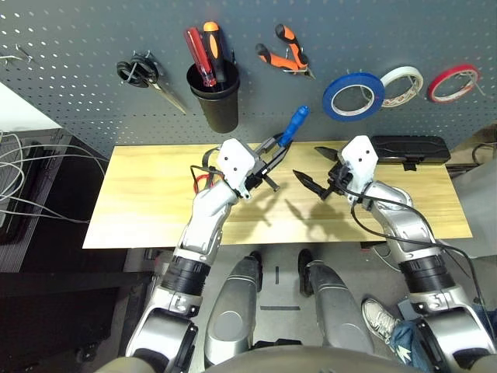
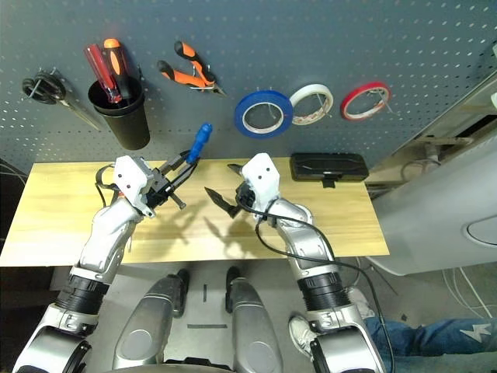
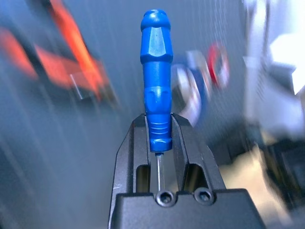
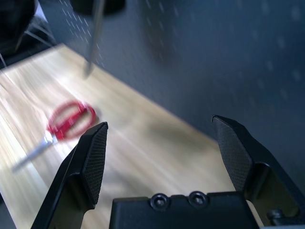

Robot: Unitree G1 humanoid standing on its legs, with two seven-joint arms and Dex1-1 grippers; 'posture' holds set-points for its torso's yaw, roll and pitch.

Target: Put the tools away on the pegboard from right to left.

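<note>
My left gripper (image 1: 273, 148) is shut on the slim blue-handled screwdriver (image 1: 293, 124), held above the table with the handle pointing up toward the pegboard (image 1: 78, 78). In the left wrist view the fingers (image 3: 136, 143) clamp the handle's lower end (image 3: 157, 95). My right gripper (image 1: 317, 169) hovers open and holds nothing, just right of the left one. The red-handled scissors (image 4: 69, 121) lie on the table, mostly hidden under my left arm (image 1: 200, 180). The orange-and-black pliers (image 1: 285, 50) and the blue tape ring (image 1: 353, 95) hang on the pegboard.
A black cup (image 1: 215, 97) on the pegboard holds red and orange screwdrivers. Black-handled scissors (image 1: 144, 74) hang at the left; white tape (image 1: 401, 84) and red tape (image 1: 453, 81) hang at the right. A black case (image 1: 409, 148) lies on the wooden table (image 1: 155, 202) at the back right.
</note>
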